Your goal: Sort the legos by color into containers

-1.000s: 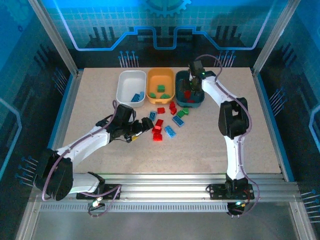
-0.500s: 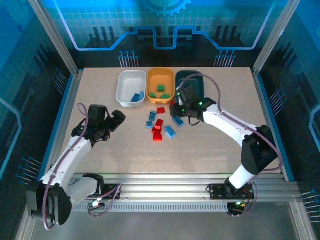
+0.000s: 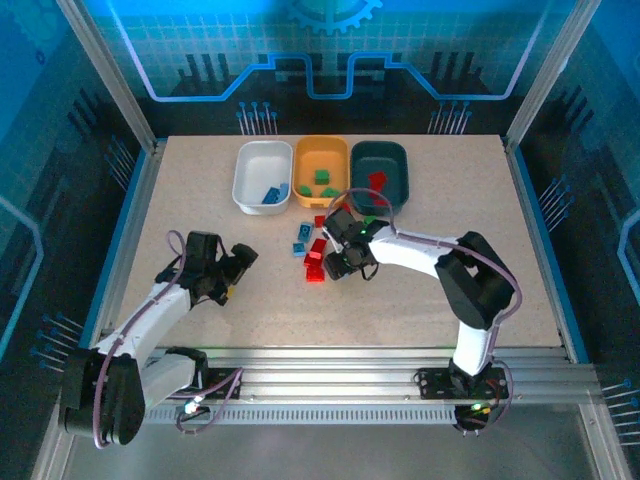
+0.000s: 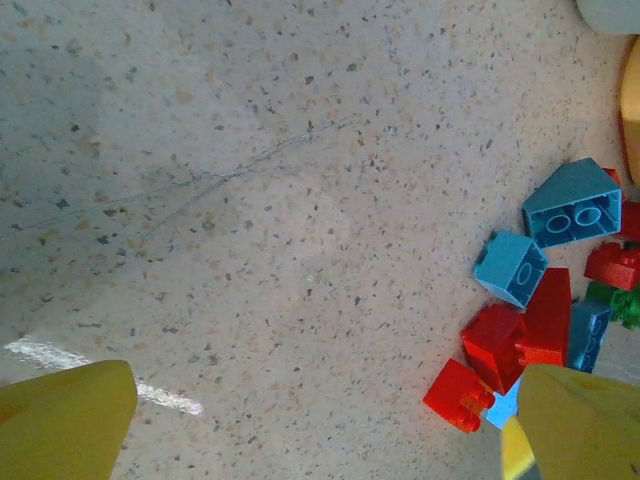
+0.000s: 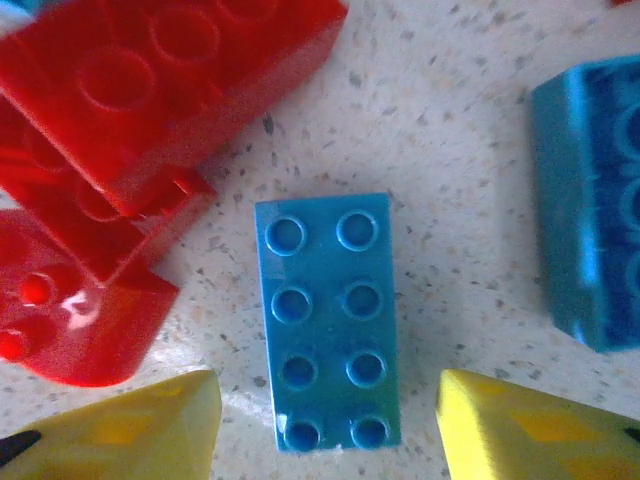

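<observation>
Speckled beige tabletop [image 3: 300, 320] fills centre; faint scratch [image 4: 250, 165] on it. Aluminium post [image 3: 108, 75] upper left. Blue patterned wall [image 3: 330, 50] across top. Slatted metal rail [image 3: 330, 365] along bottom.

Your table [image 4: 250, 200] is beige, flecked all over with dark and pale speckles. The eight-stud brick [image 5: 327, 320] is mid blue, and the rounded bricks [image 5: 160, 90] beside it are glossy red. Your left wrist view has light blue bricks [image 4: 510, 268], a red cluster [image 4: 495, 345] and a green brick [image 4: 625, 300]. Your right gripper [image 5: 330, 390] and left gripper [image 4: 330, 400] both have yellow fingers. The white tray [image 3: 260, 165] holds blue pieces, the orange-yellow tray [image 3: 320, 155] green ones, and the dark teal tray [image 3: 392, 165] red. Your left arm [image 3: 150, 310] and right arm [image 3: 420, 250] are white with black joints. The backdrop [image 3: 200, 40] is blue with a pale grid.
</observation>
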